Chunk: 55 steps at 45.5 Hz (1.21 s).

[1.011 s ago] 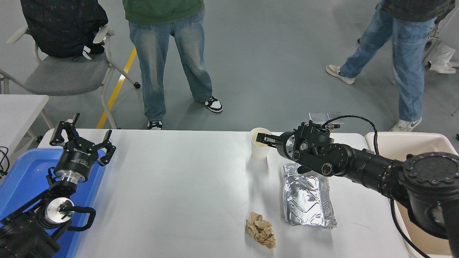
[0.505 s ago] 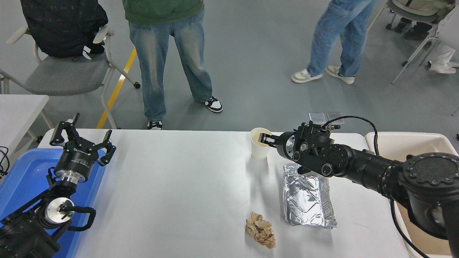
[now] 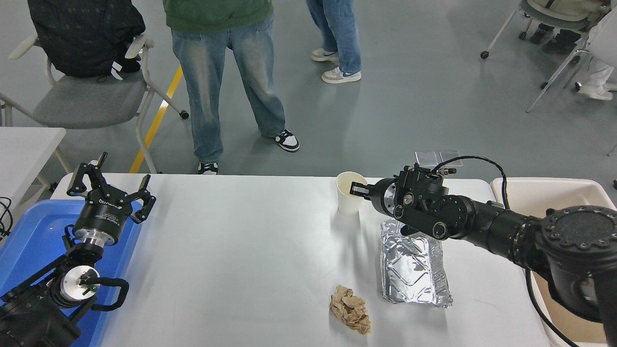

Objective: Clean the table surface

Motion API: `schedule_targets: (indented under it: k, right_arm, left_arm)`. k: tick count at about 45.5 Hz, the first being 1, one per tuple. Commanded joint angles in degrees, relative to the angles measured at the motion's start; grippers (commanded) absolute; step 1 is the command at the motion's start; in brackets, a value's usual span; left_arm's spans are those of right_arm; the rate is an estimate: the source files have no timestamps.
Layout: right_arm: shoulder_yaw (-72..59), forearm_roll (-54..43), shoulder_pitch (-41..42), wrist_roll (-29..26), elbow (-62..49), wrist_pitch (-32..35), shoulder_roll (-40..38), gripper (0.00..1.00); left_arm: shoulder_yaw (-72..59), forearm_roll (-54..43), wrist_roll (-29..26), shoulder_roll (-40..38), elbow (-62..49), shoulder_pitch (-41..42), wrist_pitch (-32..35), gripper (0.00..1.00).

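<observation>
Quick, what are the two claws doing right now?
Left gripper: open, holding nothing, parked over the blue bin.
Right gripper: shut on the rim of the paper cup.

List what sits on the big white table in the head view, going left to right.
Crumpled brown paper wad → white paper cup, its rim gripped by the right gripper → crinkled silver foil tray. All rest on the large white table surface; the left gripper is parked at the lower left.
</observation>
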Motion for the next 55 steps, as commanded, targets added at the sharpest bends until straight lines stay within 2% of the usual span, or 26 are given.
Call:
schedule_targets:
  k: [1,5,11,41,52,55]
  right_arm:
    - [-0.1,-0.2,0.0,0.0,0.0,0.6,0.0,0.27]
    - [-0.1,-0.2,0.0,0.0,0.0,1.0,0.0,0.21]
    - [-0.1,-0.2,0.0,0.0,0.0,2.5,0.0,0.00]
    - [0.2,0.7,4.3,1.2,0.8,8.8,0.0,0.00]
    - [0.2,1.7,9.0,2.0,11.2,10.5,0.0,0.00]
    - [0.2,2.0,10.3,1.9,14.0,10.6,-2.4,0.00]
  left_arm:
    - [0.0,0.0,0.0,0.1,0.0,0.0,0.0,0.99]
    - [0.0,0.0,0.0,0.0,0.0,0.0,0.0,0.99]
    - [0.0,0.0,0.0,0.1,0.0,0.0,0.0,0.99]
    - [0.0,0.0,0.0,0.0,0.0,0.0,0.0,0.99]
    - [0.0,0.0,0.0,0.1,0.0,0.0,0.0,0.99]
    - [0.0,0.0,0.0,0.0,0.0,0.0,0.0,0.99]
